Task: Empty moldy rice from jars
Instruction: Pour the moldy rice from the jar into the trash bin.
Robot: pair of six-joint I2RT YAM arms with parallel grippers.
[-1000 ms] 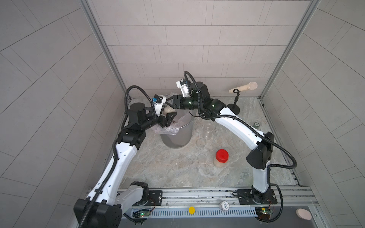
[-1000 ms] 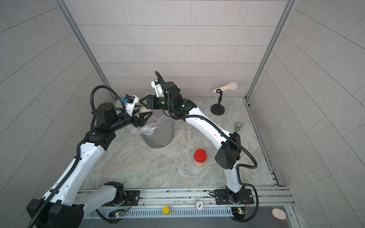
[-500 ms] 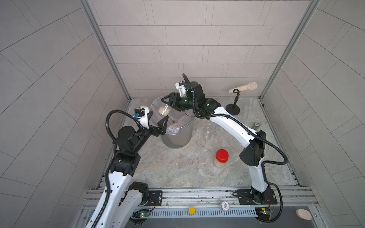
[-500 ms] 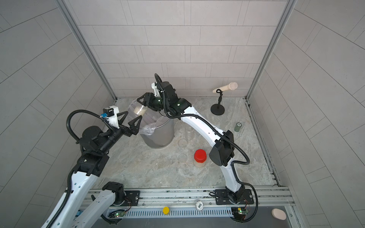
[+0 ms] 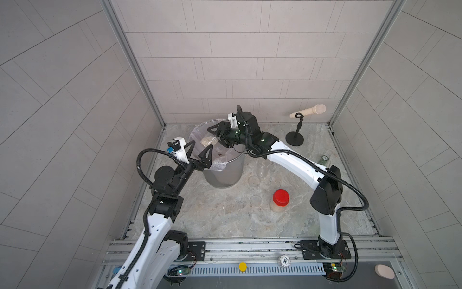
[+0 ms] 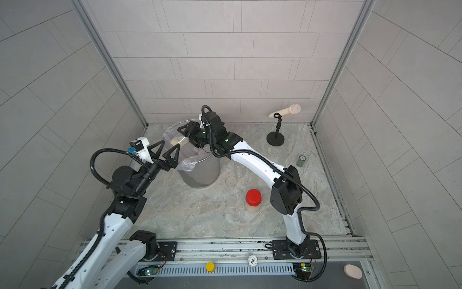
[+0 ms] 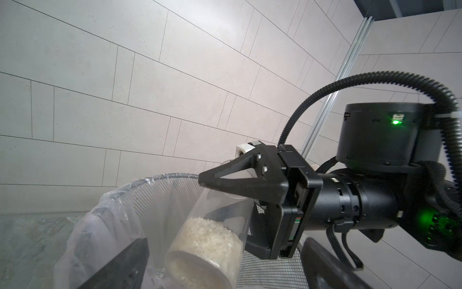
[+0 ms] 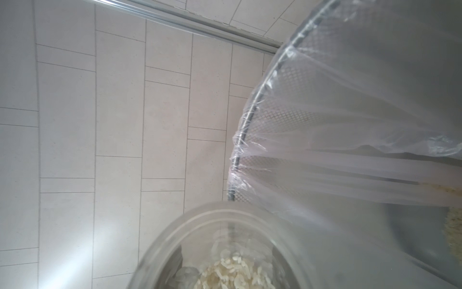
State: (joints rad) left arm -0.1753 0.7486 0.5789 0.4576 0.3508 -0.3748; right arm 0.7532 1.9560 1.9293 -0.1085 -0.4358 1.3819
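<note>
Right gripper of mine is closed partway across a clear jar. It holds the jar tilted over the bin's mouth, toward the 9 o'clock side. My left gripper stands wide open and empty just outside the rim at about 8 o'clock.

Biggest worry first is the bin, at 11 o'clock on the counter. Its mesh wall and loose plastic liner sit close to both grippers, so a careless wrist roll could snag the liner or shove the bin.

Next is the jar, which is smooth glass pinched across its side. I judge it could slip as I turn it and drop in whole. Its mouth seems to be the higher end, so nothing pours until I roll it over. Held this far off-centre, the pour might spill past the rim.

Smallest is the moldy rice, settled at the low end. It may cling there as a clump and need a shake, which would loosen my hold.

A red-lidded jar of rice stands at 4 o'clock, unopened.
</note>
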